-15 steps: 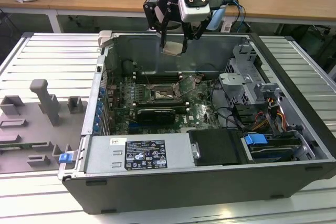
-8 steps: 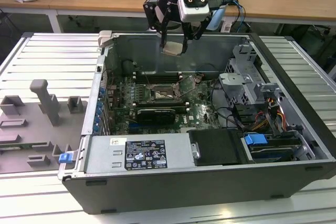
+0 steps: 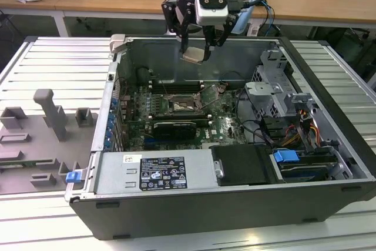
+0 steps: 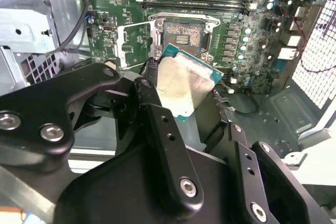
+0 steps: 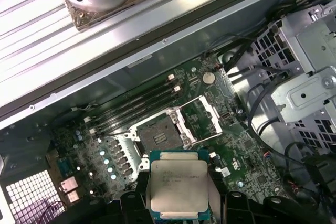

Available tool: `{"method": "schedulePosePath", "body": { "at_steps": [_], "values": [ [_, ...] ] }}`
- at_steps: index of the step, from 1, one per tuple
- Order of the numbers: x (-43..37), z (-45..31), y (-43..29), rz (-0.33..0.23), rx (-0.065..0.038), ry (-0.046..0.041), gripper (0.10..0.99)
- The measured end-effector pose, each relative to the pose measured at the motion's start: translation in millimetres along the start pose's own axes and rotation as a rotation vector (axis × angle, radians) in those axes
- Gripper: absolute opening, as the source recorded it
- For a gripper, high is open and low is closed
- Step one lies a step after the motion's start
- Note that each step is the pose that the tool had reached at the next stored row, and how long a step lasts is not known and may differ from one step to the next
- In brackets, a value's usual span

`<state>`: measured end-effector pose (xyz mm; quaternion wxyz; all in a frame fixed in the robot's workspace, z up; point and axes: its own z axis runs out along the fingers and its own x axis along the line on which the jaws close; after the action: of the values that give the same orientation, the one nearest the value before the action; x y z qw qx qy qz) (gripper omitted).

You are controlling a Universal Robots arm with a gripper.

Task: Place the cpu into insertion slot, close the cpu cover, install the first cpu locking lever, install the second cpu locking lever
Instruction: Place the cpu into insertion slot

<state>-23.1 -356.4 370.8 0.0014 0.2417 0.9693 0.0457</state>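
Tool [image 3: 197,50] holds cpu [image 5: 178,187]; insertion slot [image 5: 157,137] open.

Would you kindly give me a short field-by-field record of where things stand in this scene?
claw: shut on the cpu, held above the open computer case
cpu: not yet in the insertion slot
insertion slot: empty, dark centre exposed
cpu cover: swung open beside the slot
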Motion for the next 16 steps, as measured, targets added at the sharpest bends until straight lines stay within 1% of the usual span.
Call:
{"method": "schedulePosePath", "body": {
  "at_steps": [16],
  "values": [
    [0.0,1.4,-0.1,0.147,-0.003,-0.0132,0.525]
  ]
}}
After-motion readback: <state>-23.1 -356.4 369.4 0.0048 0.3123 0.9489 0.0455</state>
